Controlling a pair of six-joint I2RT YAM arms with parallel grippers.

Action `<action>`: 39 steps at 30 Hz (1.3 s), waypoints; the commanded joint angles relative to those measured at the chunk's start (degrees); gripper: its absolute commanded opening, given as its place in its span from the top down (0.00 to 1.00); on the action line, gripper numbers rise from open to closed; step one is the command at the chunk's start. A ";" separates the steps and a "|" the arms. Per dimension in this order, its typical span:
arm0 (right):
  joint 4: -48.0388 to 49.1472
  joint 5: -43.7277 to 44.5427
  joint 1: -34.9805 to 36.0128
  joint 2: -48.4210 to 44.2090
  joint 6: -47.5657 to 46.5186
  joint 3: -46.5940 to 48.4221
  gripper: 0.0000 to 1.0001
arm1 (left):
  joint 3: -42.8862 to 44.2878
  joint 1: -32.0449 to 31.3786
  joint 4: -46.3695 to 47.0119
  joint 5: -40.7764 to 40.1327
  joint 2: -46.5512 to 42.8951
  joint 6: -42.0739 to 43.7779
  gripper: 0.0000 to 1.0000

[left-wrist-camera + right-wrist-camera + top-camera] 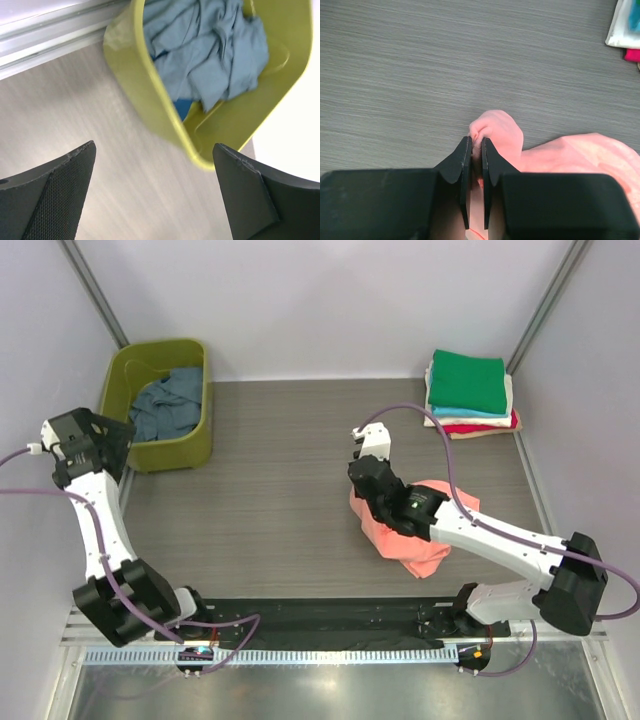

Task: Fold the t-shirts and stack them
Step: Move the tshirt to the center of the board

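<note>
A crumpled salmon-pink t-shirt lies right of the table's middle. My right gripper is shut on a fold of its left edge; the right wrist view shows the cloth pinched between the fingertips. A slate-blue t-shirt lies bunched in the olive-green tub, also seen in the left wrist view. A folded stack with a green t-shirt on top, then teal, cream and red layers, sits at the back right. My left gripper is open and empty beside the tub, its fingers wide apart above the table.
The tub's rim is just ahead of my left fingers. Grey walls and metal frame posts close in the table at the back and sides. The right arm's purple cable loops over the table near the stack.
</note>
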 commanded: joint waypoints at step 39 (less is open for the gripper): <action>-0.78 9.68 -13.94 -10.66 6.68 -1.64 0.26 | -15.84 -26.26 -8.73 -6.50 -26.40 21.69 0.00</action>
